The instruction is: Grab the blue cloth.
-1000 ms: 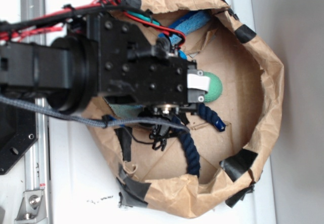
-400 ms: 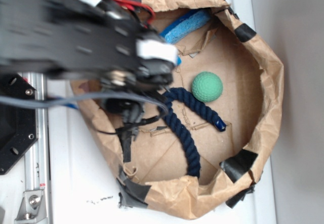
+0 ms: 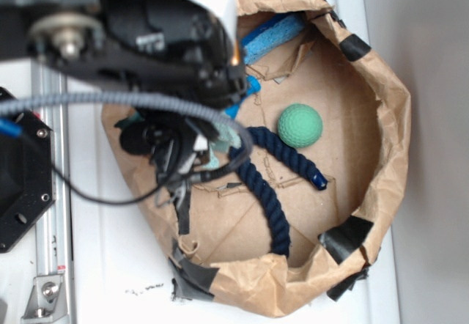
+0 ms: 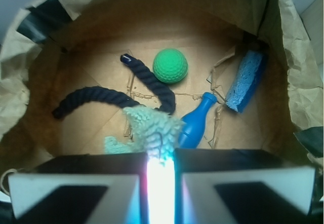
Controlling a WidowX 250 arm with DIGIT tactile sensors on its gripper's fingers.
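With jaws nearly closed, hand (image 4: 161,176) pinches blue cloth (image 4: 152,130).

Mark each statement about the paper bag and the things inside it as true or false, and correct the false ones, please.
1. The blue cloth hangs pinched between the closed fingers of the gripper. True.
2. The green ball lies on top of the blue sponge. False: they lie apart, the ball near the middle of the floor of the paper bag, the sponge against the bag's wall.
3. The dark navy rope lies on the bag floor, not in the gripper. True.
4. The blue bowling pin stands upright. False: it lies on its side.
5. The bag is held together with red tape. False: the tape is black.
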